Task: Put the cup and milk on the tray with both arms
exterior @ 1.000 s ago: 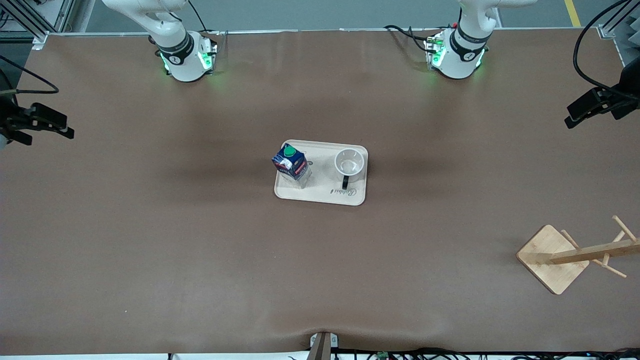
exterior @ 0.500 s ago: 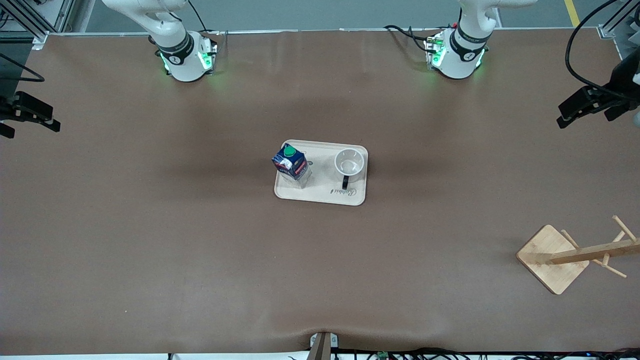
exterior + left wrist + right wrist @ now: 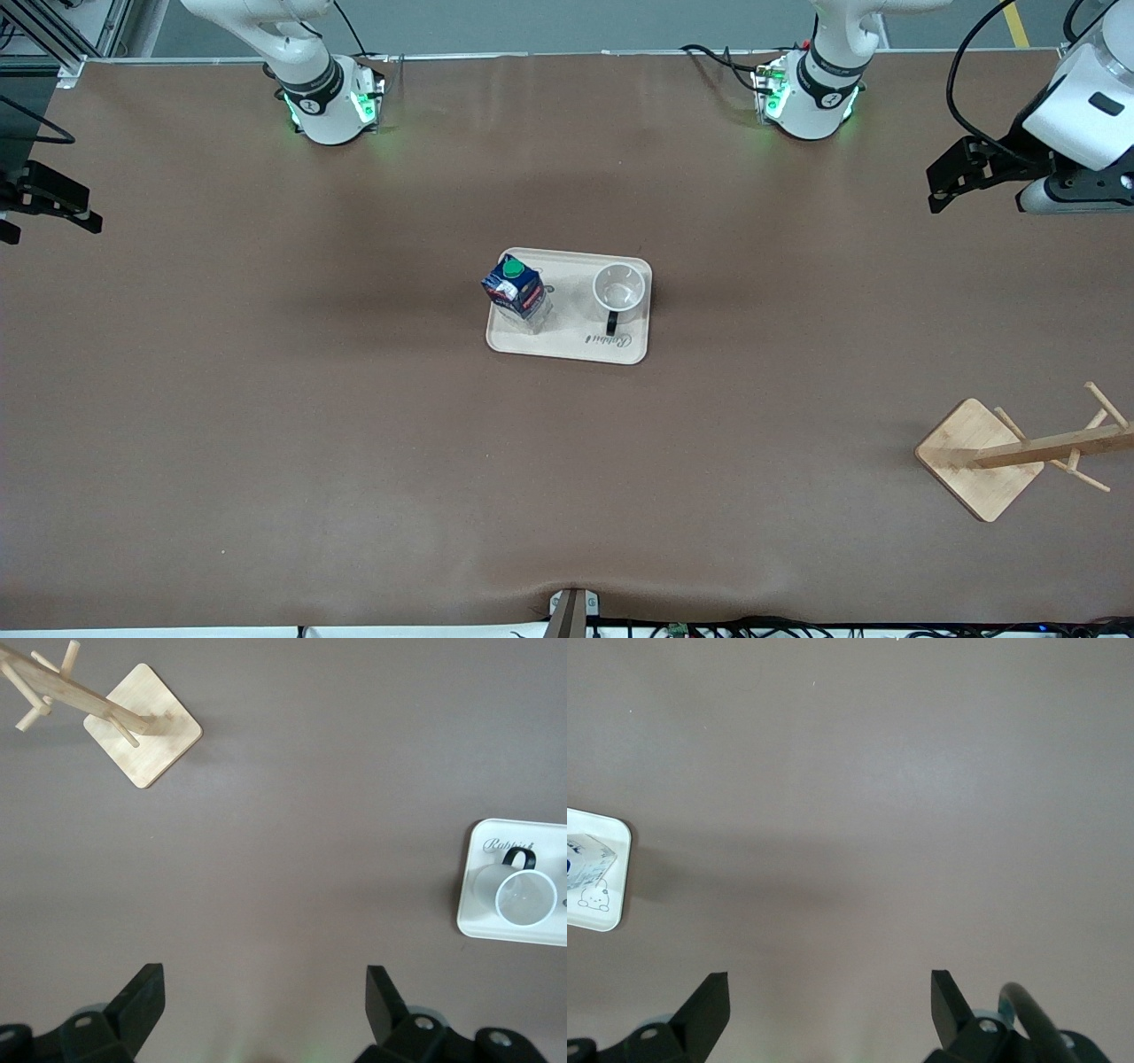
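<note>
The cream tray (image 3: 567, 347) lies at the middle of the table. The dark blue milk carton (image 3: 515, 288) with a green cap stands on it toward the right arm's end. The white cup (image 3: 617, 288) with a black handle stands on it toward the left arm's end, and also shows in the left wrist view (image 3: 524, 896). My left gripper (image 3: 941, 186) is open and empty, up over the table at the left arm's end. My right gripper (image 3: 66, 202) is open and empty, over the table's edge at the right arm's end. A corner of the tray (image 3: 613, 904) shows in the right wrist view.
A wooden mug rack with a square base (image 3: 979, 458) stands near the front camera at the left arm's end; it also shows in the left wrist view (image 3: 142, 725). Cables run along the table's edges.
My left arm has swung in toward the table's middle, its gripper and wrist now more in view. My right gripper has drawn back toward the table's edge. Tray, cup and milk have not moved.
</note>
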Motion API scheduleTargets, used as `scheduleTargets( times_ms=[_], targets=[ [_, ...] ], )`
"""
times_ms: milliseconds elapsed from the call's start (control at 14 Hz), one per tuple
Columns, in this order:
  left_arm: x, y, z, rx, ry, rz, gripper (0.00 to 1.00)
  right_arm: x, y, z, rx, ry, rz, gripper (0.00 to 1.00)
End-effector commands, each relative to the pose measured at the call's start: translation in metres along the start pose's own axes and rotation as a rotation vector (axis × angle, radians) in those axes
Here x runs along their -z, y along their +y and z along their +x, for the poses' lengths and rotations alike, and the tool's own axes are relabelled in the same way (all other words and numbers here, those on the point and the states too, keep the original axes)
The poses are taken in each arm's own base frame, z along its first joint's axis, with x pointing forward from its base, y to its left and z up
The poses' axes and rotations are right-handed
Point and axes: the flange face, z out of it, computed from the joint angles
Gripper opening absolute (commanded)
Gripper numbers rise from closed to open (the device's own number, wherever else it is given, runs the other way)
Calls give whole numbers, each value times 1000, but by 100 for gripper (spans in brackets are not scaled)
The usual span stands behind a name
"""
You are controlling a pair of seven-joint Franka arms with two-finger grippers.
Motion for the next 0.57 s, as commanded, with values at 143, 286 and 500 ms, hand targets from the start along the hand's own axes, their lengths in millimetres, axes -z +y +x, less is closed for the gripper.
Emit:
scheduleTargets(
  times_ms=[143, 286, 500],
  targets=[
    [8, -6, -7, -19, -3, -12, 100, 5, 6, -2, -19, -3, -10, 100],
    [12, -7, -7, -16, 6, -15, 100, 4, 11, -3, -42, -1, 1, 100],
    [21, -11, -4, -10, 28, -18, 100, 4, 7, -2, -157, -4, -1, 100]
  ],
)
